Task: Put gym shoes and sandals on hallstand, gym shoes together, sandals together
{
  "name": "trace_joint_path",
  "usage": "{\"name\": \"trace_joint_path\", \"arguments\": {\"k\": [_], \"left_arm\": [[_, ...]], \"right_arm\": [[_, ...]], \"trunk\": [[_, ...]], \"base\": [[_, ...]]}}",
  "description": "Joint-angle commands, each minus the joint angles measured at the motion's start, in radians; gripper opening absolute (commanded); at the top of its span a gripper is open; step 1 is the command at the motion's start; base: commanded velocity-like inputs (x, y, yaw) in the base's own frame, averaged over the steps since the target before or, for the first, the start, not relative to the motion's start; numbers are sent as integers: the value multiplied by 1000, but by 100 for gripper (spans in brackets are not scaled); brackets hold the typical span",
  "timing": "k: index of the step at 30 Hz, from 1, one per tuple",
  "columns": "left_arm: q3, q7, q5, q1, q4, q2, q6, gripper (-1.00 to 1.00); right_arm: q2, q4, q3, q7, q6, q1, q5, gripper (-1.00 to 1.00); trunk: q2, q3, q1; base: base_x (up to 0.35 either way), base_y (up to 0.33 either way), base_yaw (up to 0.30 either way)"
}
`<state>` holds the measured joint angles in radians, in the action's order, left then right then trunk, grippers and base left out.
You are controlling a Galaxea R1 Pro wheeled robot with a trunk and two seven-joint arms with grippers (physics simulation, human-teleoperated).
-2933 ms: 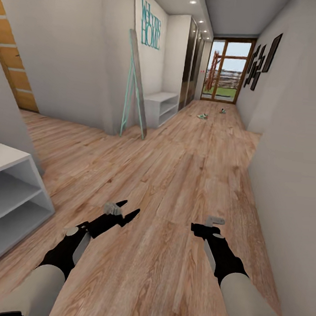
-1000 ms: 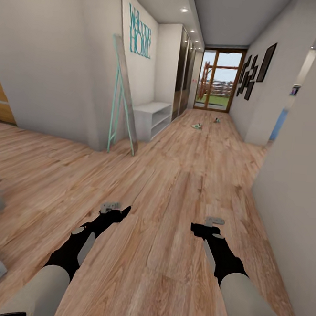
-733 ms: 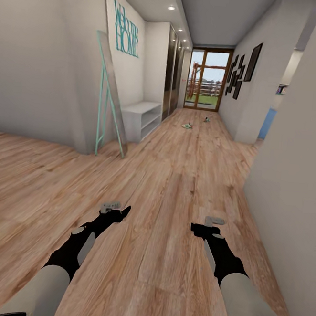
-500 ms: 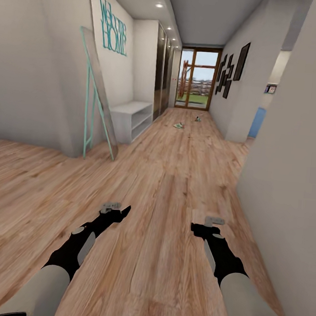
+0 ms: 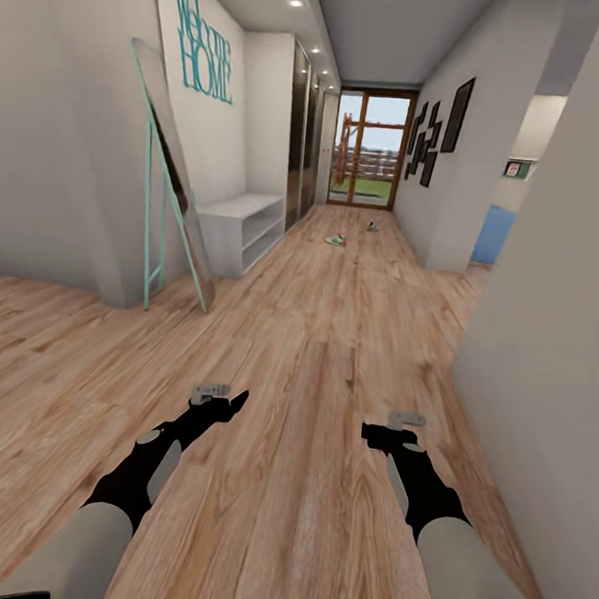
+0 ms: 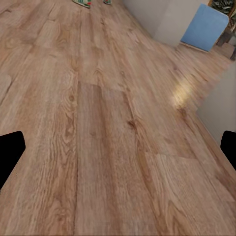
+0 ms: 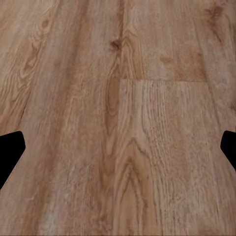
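Far down the corridor floor (image 5: 332, 339), a gym shoe (image 5: 335, 240) with green trim lies on the planks, and a second small shoe (image 5: 372, 225) lies beyond it, too small to tell its kind. The left wrist view catches the near gym shoe (image 6: 81, 3) at the frame's edge. The sandals are out of view. The pale hallstand (image 5: 242, 225) stands against the left wall, its shelves bare. My left gripper (image 5: 227, 403) and right gripper (image 5: 375, 431) hover low over bare floor, far from the shoes. Both are open and hold nothing, as the wrist views (image 6: 118, 147) (image 7: 118, 147) show.
A teal-framed mirror (image 5: 169, 179) leans on the left wall before the hallstand. A white wall (image 5: 553, 304) runs close along my right, with an opening and a blue object (image 5: 493, 235) beyond. Dark wardrobes (image 5: 302, 136) and a glazed door (image 5: 367, 155) close the far end.
The whole view has shifted as the base drove and turned into the corridor; a white shelf unit at the left has dropped out of view. The left gripper levelled out early on.
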<state>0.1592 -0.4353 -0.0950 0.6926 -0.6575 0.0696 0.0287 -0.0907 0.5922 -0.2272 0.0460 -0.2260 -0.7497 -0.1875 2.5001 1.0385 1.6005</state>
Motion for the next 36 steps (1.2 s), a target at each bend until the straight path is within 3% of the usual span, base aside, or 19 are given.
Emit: {"name": "trace_joint_path", "arguments": {"k": [1,36], "left_arm": [[5,-8,-5,1,1,1,-1,100],[5,-8,-5,1,1,8,-2,100]], "right_arm": [[-1,2,-5,-2,-6,0,-10,100],[-1,-2,-6,-2,-2,0,-10,100]], "trunk": [[0,1,0],[0,1,0]], "base": [[349,0,0],[349,0,0]]}}
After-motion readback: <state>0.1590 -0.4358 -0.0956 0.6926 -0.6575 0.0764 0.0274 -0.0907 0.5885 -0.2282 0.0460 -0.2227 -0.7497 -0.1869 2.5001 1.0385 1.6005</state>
